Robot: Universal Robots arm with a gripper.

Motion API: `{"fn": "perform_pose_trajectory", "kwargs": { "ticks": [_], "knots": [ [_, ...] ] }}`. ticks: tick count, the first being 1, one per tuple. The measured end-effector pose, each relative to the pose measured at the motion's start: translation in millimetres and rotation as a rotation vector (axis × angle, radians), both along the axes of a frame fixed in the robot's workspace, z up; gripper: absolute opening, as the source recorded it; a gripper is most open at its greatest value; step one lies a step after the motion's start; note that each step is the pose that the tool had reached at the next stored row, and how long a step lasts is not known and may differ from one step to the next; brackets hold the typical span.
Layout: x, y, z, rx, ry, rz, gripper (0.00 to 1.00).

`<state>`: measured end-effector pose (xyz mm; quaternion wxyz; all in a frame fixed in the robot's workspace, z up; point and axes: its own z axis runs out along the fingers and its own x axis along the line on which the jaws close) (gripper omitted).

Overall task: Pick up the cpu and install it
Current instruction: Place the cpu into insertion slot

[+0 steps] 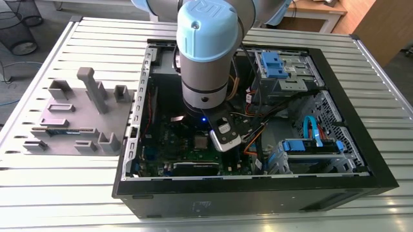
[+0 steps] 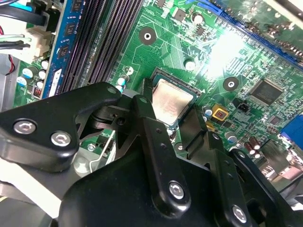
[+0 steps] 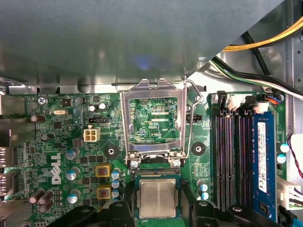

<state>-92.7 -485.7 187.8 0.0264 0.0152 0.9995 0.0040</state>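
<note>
So the arm is reaching down into the open PC case. The cpu is lying flat in the socket on the green motherboard, right beside the swung-open metal frame. The gripper is straddling the chip, but honestly I can't tell if it's clamping it. The grey tray is sitting at the exterior view's left of the case.

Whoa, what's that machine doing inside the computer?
A robot arm reaches into an open computer case lying on a table. Its gripper hangs right over the cpu, which lies flat in the socket of the green board. The socket's metal frame is flipped open.
</note>
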Motion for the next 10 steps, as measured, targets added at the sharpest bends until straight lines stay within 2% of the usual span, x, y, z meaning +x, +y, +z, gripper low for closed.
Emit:
{"fn": "perform_pose_trajectory", "kwargs": {
  "ticks": [10],
  "knots": [
    [0.5, 0.0, -0.1, 0.0003, -0.0005, 0.000, 0.47]
  ]
}}
